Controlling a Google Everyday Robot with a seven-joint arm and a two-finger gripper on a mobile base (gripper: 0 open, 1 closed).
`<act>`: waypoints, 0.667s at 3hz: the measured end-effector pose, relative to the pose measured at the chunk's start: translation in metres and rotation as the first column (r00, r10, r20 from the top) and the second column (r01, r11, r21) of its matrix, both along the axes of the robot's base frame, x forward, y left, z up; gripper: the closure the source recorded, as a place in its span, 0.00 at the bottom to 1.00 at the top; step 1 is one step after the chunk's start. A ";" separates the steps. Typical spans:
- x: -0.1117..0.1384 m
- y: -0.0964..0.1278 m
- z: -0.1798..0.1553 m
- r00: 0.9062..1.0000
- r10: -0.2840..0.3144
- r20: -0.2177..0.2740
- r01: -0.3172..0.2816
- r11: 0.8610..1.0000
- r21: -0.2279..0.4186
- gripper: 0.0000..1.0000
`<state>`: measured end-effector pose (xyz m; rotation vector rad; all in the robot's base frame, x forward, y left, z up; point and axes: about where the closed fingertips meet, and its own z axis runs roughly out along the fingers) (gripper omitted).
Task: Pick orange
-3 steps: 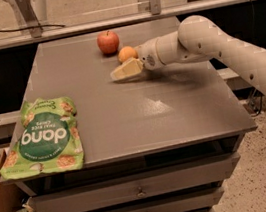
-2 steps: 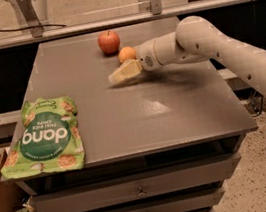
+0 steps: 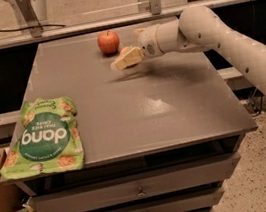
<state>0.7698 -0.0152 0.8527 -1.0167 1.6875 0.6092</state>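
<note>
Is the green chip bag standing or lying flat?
The chip bag lies flat, printed front up, at the table's near edge. The gripper is at the orange.

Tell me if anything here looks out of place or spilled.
Nothing is spilled or damaged. The only oddity: the green dang chip bag lies at the front left corner of the grey table and seems to overhang its edge. The gripper is beside the red apple, largely hiding the small orange.

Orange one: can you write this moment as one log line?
gripper: at the orange, far end of table | orange: mostly hidden by gripper, beside apple | held: nothing
</note>
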 end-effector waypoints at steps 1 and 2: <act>0.000 0.000 0.000 1.000 0.000 0.000 0.000 1.000 0.000 0.00; 0.000 0.003 -0.001 1.000 0.005 -0.002 -0.005 1.000 0.001 0.18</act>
